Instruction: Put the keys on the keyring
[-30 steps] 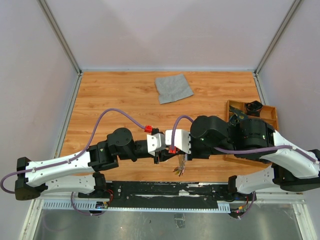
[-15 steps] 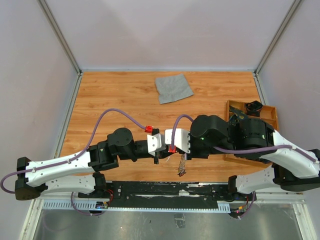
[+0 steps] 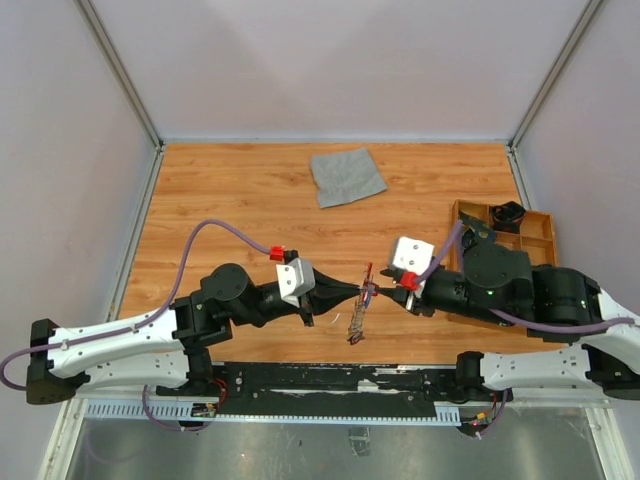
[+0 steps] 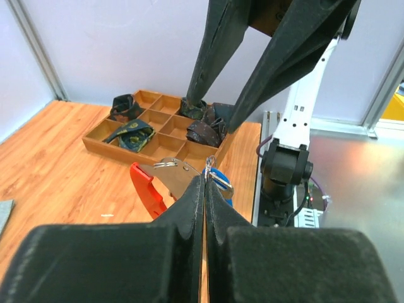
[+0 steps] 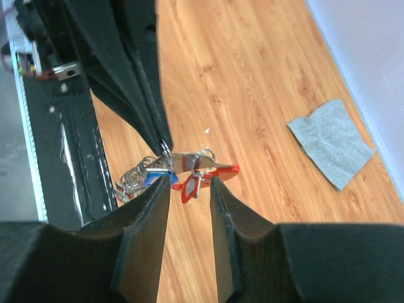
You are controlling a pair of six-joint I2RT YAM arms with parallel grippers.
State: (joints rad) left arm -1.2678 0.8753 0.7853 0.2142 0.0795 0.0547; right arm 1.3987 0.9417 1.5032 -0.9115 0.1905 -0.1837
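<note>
We log left pincer clamped on the keyring, keys at its tip; right pincer narrowly parted just above them.

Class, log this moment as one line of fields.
left gripper: shut on keyring | right gripper: open, just above keys | chain: hanging below

Robot lab cell; white walls; alu frame; wood bench
</note>
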